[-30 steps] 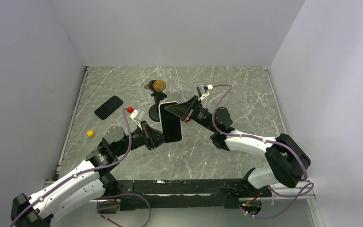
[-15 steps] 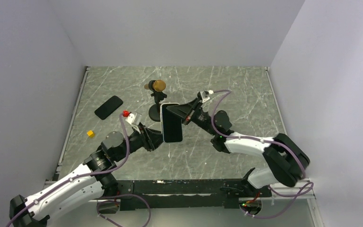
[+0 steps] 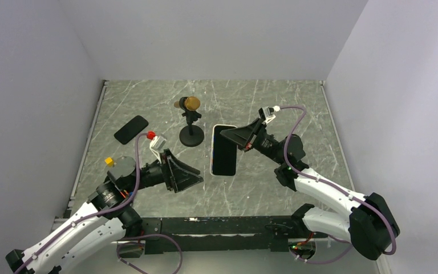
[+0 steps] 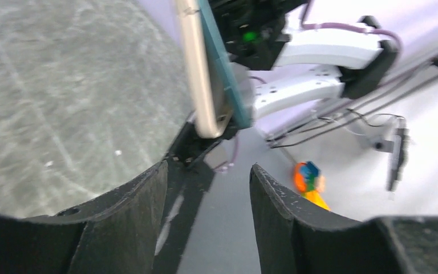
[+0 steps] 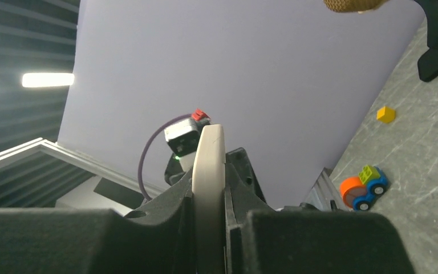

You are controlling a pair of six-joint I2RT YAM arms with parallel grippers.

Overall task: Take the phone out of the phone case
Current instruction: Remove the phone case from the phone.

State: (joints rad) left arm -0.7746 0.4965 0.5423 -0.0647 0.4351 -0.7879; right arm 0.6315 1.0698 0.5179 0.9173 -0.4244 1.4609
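Note:
The phone (image 3: 224, 149), black-faced with a pale cream rim, hangs above the table's middle, held at its far end by my right gripper (image 3: 229, 136). In the right wrist view its cream edge (image 5: 208, 165) is pinched between the fingers. Whether that rim is the phone case I cannot tell. My left gripper (image 3: 197, 177) sits left of the phone and apart from it, open and empty. The left wrist view shows the phone (image 4: 205, 68) edge-on beyond my left gripper (image 4: 208, 168), with a clear gap between them.
A toy microphone (image 3: 191, 104) on a black round stand (image 3: 191, 137) rises just behind and left of the phone. A flat black rounded slab (image 3: 131, 129) lies at the left, a small yellow cube (image 3: 109, 161) nearer. A colourful toy car (image 5: 365, 185) lies near the table's edge.
My left gripper has opened, let go of the phone's near end and drawn back a little towards the near side. My right gripper has carried the phone to the right.

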